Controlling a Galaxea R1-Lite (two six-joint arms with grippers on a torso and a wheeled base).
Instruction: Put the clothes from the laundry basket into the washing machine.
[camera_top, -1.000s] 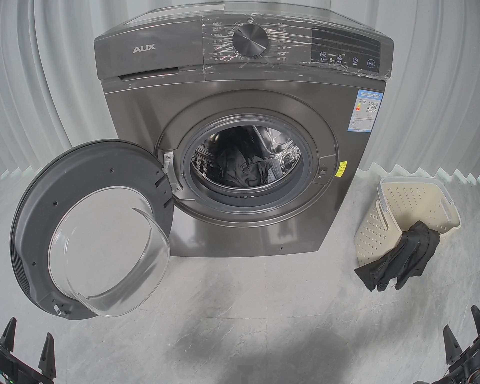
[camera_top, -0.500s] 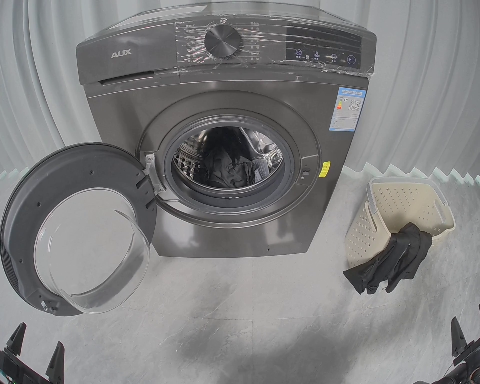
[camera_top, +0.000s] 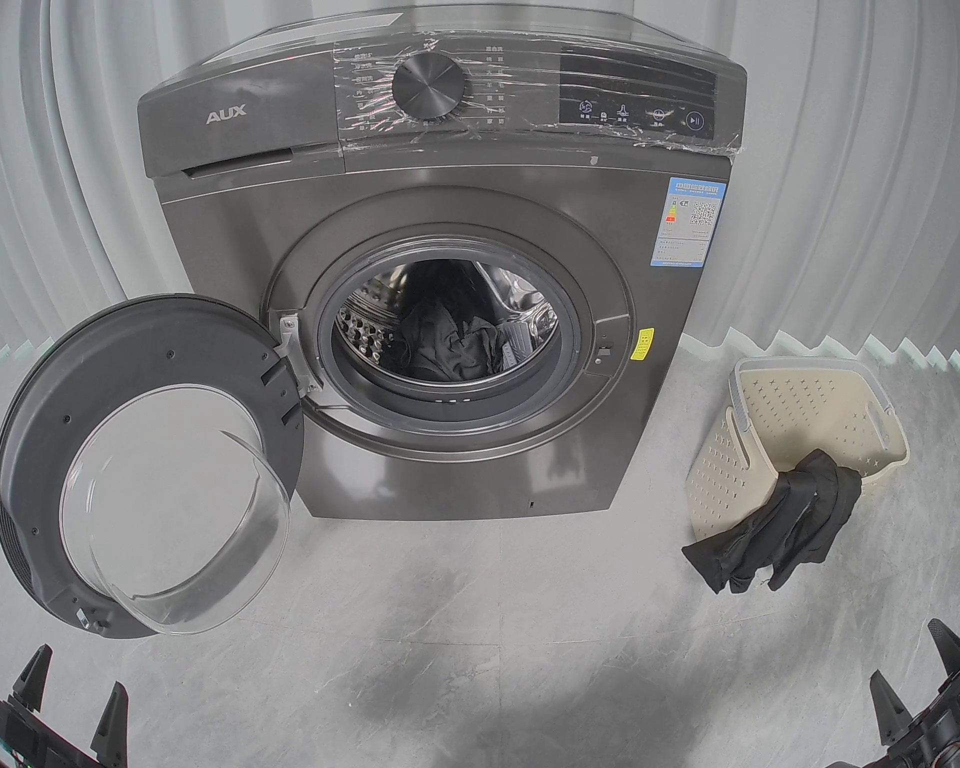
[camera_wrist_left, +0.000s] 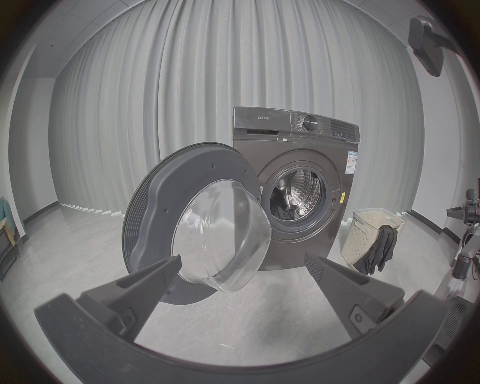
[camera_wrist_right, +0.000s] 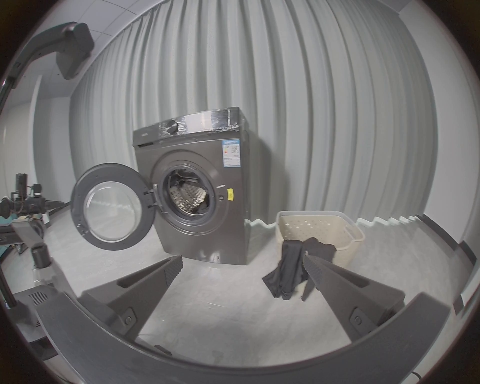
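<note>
Washing machine (camera_top: 240, 230) drum mouth (camera_top: 520, 290) unblocked; door (camera_top: 150, 340) swung wide to left; floor (camera_top: 480, 620) open between machine and laundry basket (camera_top: 720, 470).

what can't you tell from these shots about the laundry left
Inside the laundry basket: head view, the draped black garment and near wall hide part, so more clothes cannot be ruled out.
Dark clothes in the drum: head view, pieces uncountable; the door ring hides the drum's bottom.

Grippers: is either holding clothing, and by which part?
Nothing is held. The left gripper and right gripper are open and empty; the black garment hangs over the rim of the laundry basket.
</note>
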